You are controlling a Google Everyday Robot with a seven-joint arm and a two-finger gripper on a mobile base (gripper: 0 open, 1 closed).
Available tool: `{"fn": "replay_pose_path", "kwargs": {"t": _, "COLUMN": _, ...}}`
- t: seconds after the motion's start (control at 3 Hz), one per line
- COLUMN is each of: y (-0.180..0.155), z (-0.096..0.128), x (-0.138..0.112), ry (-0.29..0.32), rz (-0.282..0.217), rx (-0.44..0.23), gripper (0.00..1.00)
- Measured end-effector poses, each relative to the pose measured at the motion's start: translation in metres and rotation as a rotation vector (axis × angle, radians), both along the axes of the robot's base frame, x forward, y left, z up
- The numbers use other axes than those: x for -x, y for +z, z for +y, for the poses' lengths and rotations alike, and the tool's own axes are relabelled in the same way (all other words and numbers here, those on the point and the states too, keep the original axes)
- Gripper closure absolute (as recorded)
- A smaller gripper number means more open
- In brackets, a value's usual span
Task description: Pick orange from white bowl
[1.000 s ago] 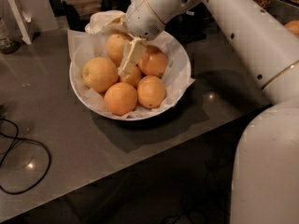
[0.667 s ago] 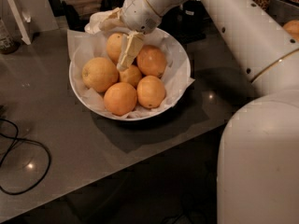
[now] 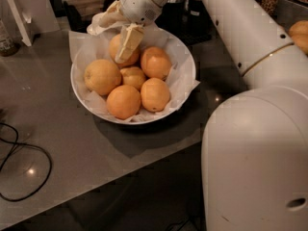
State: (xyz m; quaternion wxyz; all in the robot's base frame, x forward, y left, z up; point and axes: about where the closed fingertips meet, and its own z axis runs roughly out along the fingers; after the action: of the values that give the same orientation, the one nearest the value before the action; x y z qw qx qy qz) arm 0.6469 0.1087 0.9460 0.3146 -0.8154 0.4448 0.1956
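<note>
The tool has drawn back over the rear orange in the white bowl. Apart, not clamped; fruit not lifted yet.

The orange was a large, round, yellow-orange fruit with dimpled skin, resting at the back of the white bowl and touching the oranges in front of it. The gripper hung right over it, covering part of its top and right side. The wide, shallow bowl sat upright, lined with crinkled white paper, six oranges packed inside.
</note>
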Motion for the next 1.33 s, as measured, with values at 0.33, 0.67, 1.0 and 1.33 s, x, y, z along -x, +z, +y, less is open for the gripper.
{"fn": "replay_pose_path", "kwargs": {"t": 0.33, "y": 0.0, "z": 0.0, "x": 0.0, "ry": 0.0, "rz": 0.0, "rx": 0.0, "gripper": 0.25}}
{"fn": "replay_pose_path", "kwargs": {"t": 0.67, "y": 0.006, "z": -0.002, "x": 0.012, "ry": -0.017, "rz": -0.021, "rx": -0.003, "gripper": 0.24}}
{"fn": "replay_pose_path", "kwargs": {"t": 1.0, "y": 0.01, "z": -0.01, "x": 0.028, "ry": -0.052, "rz": -0.038, "rx": -0.012, "gripper": 0.25}}
{"fn": "replay_pose_path", "kwargs": {"t": 1.33, "y": 0.01, "z": -0.019, "x": 0.039, "ry": -0.086, "rz": -0.04, "rx": -0.026, "gripper": 0.25}}
